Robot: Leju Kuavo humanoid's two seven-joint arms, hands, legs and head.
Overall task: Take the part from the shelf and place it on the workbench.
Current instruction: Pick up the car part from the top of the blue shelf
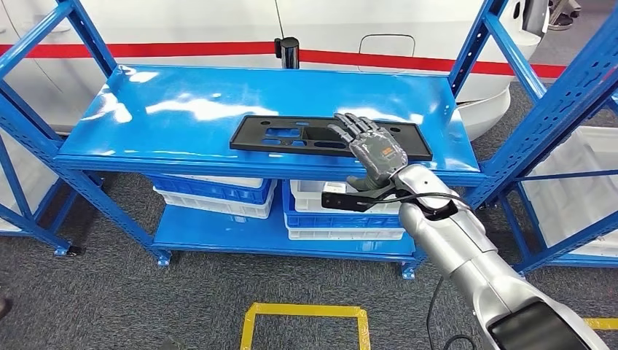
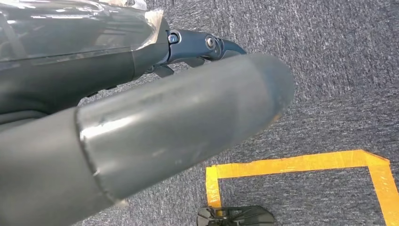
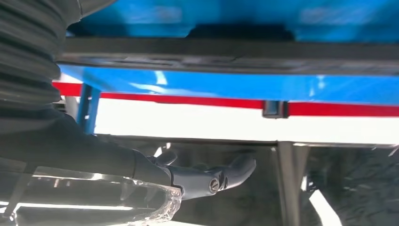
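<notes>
The part [image 1: 291, 136] is a flat black plastic panel with cut-outs, lying on the top board of the blue shelf [image 1: 182, 109]. My right hand [image 1: 375, 153] reaches over the panel's right portion with its fingers stretched out and apart, and its thumb hangs by the shelf's front edge. I cannot tell whether the fingers touch the panel. In the right wrist view the panel's dark edge [image 3: 235, 52] runs across, apart from the fingers [image 3: 235, 169]. My left hand [image 2: 188, 117] hangs over the grey carpet and holds nothing.
Blue and white crates [image 1: 211, 193] sit stacked on the lower shelf. Another blue rack [image 1: 568, 109] stands close on the right, and its upright is near my right arm. A black post [image 1: 289, 52] stands behind the shelf. Yellow tape [image 1: 306, 321] marks a square on the carpet.
</notes>
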